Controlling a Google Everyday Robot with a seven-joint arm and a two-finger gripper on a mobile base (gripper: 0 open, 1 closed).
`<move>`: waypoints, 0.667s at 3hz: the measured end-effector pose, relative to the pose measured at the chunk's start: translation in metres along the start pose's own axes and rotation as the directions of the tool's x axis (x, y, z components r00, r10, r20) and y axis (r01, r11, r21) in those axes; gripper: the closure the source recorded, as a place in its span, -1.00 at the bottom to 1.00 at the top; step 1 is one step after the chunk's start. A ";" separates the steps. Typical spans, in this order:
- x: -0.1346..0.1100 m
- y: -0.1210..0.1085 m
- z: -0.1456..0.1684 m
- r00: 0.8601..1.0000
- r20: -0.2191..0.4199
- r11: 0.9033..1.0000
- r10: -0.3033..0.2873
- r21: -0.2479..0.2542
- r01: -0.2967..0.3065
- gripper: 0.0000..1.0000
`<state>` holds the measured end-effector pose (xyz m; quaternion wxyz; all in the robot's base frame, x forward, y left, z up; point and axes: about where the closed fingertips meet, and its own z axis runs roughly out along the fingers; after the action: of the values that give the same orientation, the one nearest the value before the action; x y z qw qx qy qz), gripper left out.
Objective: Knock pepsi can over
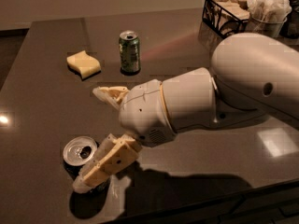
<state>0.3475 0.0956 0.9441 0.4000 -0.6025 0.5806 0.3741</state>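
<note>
- The pepsi can (79, 149) is found near the front left edge of the table (42, 106), upright, with its silver top and open mouth seen from above.
- The gripper (88, 139) is moving low over the table, right at that can. Its fingers are spread wide apart, so nothing is gripped.
- The lower finger (108, 162) is laid across the can's right side. It looks like touching, but real contact can't be told for sure.
- The upper finger (110, 95) is held well clear of the can, further back over the table.
- The arm (224, 92) is stretched in from the right, and a dark shadow is cast on the table under it.
- A green can (129, 52) is stood upright further back, well apart from the pepsi can.
- A yellow sponge (84, 64) is set just left of the green can.
- A wire basket (224, 13) and a cup (266, 26) stuffed with paper napkins are tucked into the far right corner.
</note>
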 end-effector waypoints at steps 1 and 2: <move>0.015 -0.002 0.009 1.000 -0.028 1.000 -0.002 -0.015 0.002 -1.00; 0.021 0.010 0.021 0.998 -0.045 0.997 -0.038 -0.066 0.035 -1.00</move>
<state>0.3389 0.1065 0.9162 0.3735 -0.6343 0.5661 0.3712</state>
